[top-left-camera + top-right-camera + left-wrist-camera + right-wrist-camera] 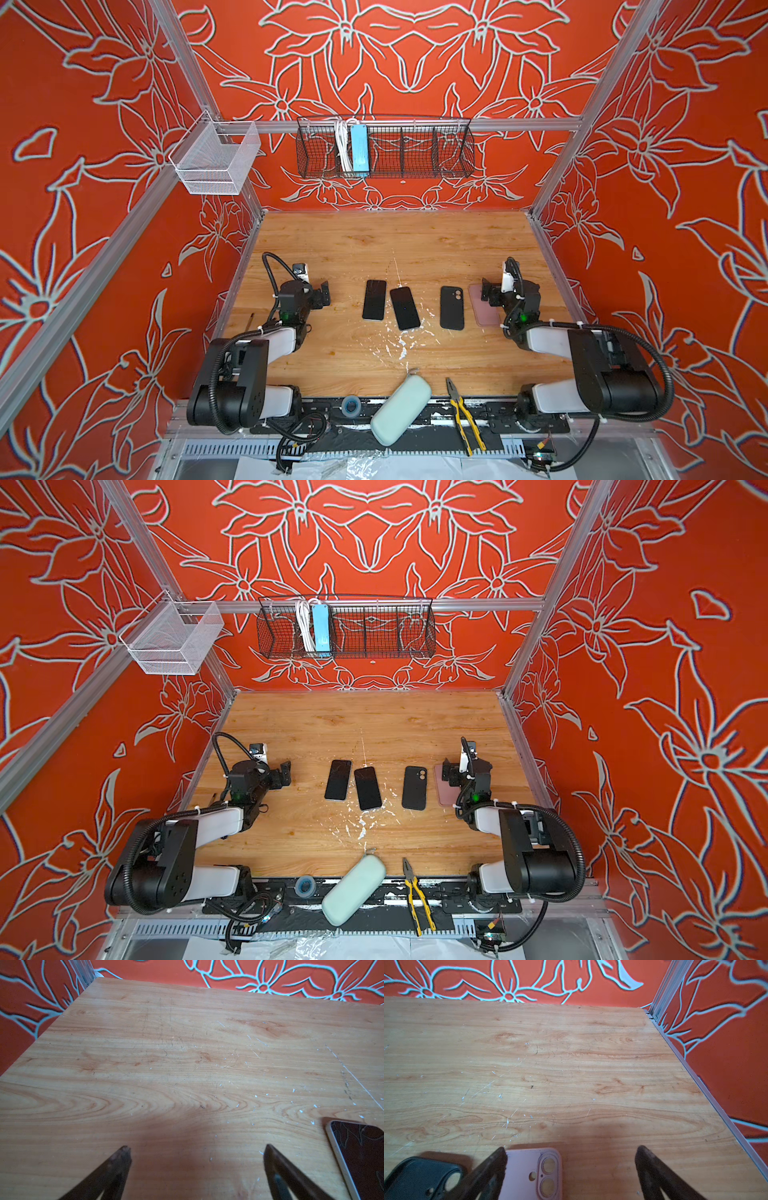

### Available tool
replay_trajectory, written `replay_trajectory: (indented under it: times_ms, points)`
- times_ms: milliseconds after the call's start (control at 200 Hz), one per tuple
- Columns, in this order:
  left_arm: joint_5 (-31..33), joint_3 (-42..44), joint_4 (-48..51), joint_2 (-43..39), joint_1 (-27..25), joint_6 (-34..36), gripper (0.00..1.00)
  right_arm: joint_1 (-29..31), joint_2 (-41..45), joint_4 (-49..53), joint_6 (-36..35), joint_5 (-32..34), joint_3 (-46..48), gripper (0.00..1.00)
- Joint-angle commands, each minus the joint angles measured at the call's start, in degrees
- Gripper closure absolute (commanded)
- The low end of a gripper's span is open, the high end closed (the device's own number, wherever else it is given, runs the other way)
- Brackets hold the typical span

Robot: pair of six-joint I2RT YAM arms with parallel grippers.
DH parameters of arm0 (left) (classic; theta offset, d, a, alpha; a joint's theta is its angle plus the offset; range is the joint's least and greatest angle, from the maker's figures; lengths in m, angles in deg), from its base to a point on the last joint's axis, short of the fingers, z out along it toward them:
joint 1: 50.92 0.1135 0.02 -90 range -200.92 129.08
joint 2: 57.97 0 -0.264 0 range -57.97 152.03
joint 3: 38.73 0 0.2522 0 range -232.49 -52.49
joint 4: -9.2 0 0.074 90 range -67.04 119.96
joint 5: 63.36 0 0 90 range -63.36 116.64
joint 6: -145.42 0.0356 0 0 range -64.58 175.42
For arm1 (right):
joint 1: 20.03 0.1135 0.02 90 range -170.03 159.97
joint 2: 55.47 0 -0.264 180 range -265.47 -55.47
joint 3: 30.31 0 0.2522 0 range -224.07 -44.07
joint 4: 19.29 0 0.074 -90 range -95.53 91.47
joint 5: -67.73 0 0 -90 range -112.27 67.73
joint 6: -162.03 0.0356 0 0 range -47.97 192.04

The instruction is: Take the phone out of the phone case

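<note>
Left gripper gapes empty near the pale-rimmed phone; right gripper, equally wide, hovers over the pink case, seemingly empty; phone likely stiff, slick, fragile; pinch its long edges.

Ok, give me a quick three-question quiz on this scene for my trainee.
1. True or false: the left gripper holds a phone.
2. What shows through the camera hole of the black case?
3. Which lies nearest the right gripper? A black case, B pink case, C pliers.

Key:
1. False: its jaws stand open on nothing.
2. The wooden table, so the case looks empty.
3. B.
</note>
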Motion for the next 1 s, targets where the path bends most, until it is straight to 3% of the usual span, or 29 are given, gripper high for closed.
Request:
replay_trajectory:
  times_ms: [0, 395, 651, 996]
  points:
    - [-0.78, -0.59, -0.27, 0.42, 0.13, 0.95, 0.03, 0.07, -0.24, 0.91, -0.21, -0.35, -1.06, 0.02]
    - [-0.69, -0.52, -0.29, 0.29, 0.1, 0.89, 0.03, 0.14, 0.15, 0.23, -0.3, -0.64, -0.45, 0.03]
    - [-1.48, 2.47, -3.39, -1.99, 0.11, 1.15, 0.03, 0.06, 1.7, -6.82, -0.48, -1.21, 4.18, 0.02]
    - [-3.24, -0.16, -0.71, 0.16, 0.16, 1.94, 0.03, 0.1, 0.09, -0.5, -0.56, -1.22, -0.18, 0.03]
